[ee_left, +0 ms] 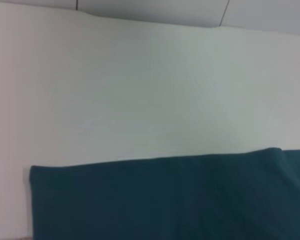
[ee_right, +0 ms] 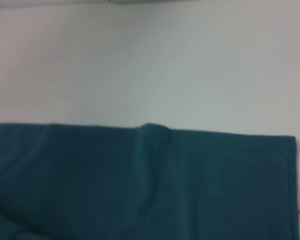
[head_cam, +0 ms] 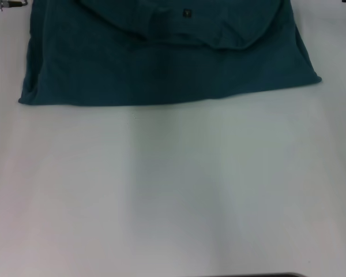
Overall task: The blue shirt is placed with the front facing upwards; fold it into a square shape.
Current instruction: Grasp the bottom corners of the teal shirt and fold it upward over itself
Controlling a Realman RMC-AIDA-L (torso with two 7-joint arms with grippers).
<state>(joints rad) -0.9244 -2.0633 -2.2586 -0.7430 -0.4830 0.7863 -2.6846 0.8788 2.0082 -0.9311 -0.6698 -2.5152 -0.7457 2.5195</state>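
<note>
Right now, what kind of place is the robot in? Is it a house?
Probably not a house: it looks like a robot test bench or lab. A blue shirt lies partly folded on a plain white table, a small metal fitting shows at the table's far corner, and pale panels stand behind.

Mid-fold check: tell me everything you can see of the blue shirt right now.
The blue shirt is dark teal, soft matte cloth that looks like cotton. It lies partly flat on the white table at the far side of the head view, running off the top of that view. A layer is folded over its upper part, with a curved edge and a small dark label. No lettering shows. The near edge is straight, with a small bump seen from the right wrist. Both grippers hold it.
</note>
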